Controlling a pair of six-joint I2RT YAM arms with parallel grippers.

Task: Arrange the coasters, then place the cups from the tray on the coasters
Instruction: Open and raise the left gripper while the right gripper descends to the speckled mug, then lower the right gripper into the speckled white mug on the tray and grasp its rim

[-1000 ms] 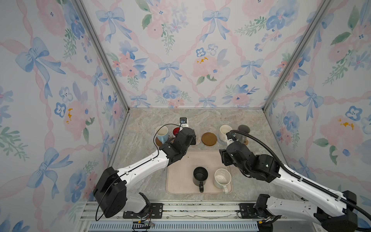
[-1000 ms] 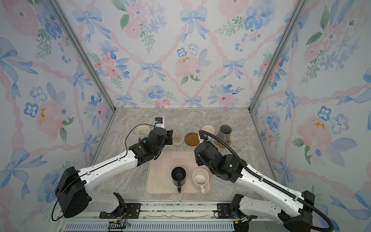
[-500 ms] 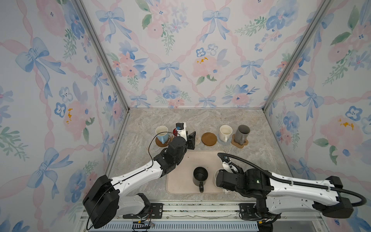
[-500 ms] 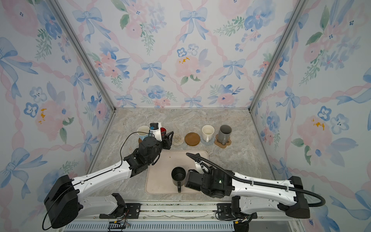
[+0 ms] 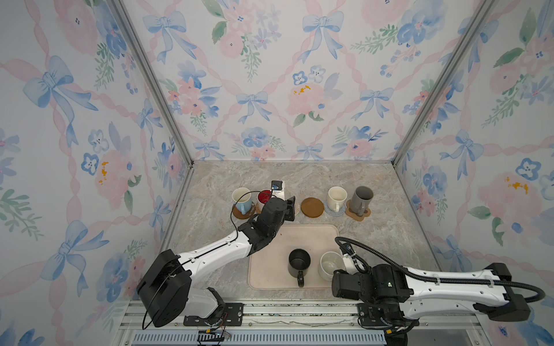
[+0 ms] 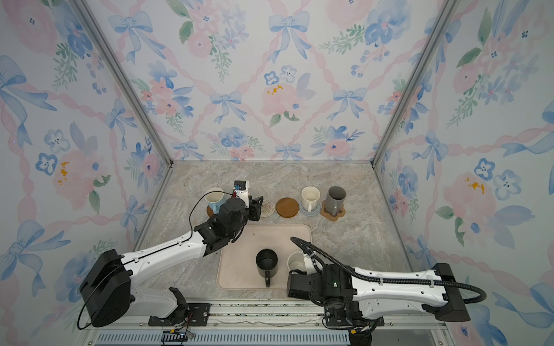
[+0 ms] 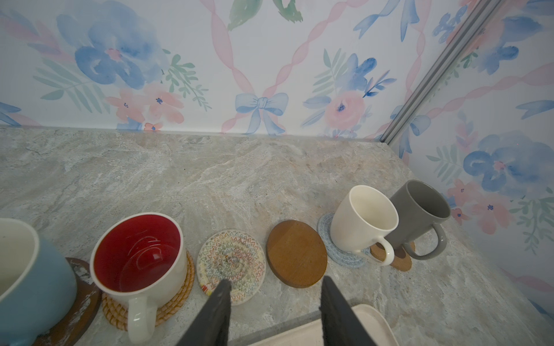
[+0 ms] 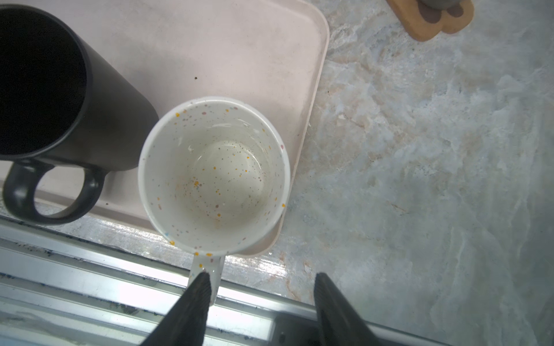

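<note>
Marble bench [image 5: 383, 239], floral walls [image 5: 269, 90]. Leftward, the left gripper [image 7: 275, 281] hangs by the bare woven coaster [image 7: 230, 263] and bare brown coaster [image 7: 296, 253], jaws spread and empty. At the near right corner of the tray [image 8: 239, 45], past the black mug [image 8: 114, 119], stands the speckled mug [image 8: 214, 176]. Its handle [image 8: 204, 263] points at the bench's front edge, toward the right gripper [image 8: 262, 275], the nearer arm. Those jaws are spread, with the handle at one finger [image 8: 195, 299], not yet between them.
</note>
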